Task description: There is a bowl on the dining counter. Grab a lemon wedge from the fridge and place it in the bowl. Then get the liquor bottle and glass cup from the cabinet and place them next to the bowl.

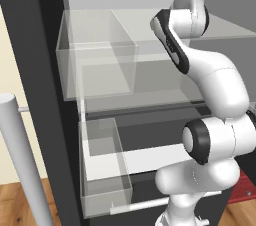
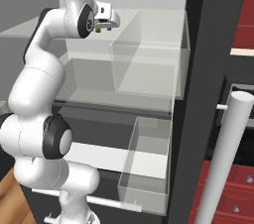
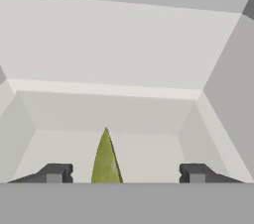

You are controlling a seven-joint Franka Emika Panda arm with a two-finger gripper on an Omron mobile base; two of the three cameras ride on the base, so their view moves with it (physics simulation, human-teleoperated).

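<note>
Right now, in the left base view, I see the arm [image 1: 215, 85] reaching up into the open fridge [image 1: 40, 70], its wrist over the upper shelf [image 1: 230, 30]. Clear door bins [image 1: 97, 60] hang at the left, and a silver handle [image 1: 22, 160] stands near me.

From the right base view, the pincer [image 2: 111, 20] sits just above that shelf, with a small green speck at it that I take for the lemon wedge [image 2: 98, 30].

Through the hand view, the pincer's two fingertips [image 3: 57, 172] stand wide apart, and the yellow-green lemon wedge [image 3: 105, 161] rises upright between them, touching neither. Pale fridge walls lie beyond.
</note>
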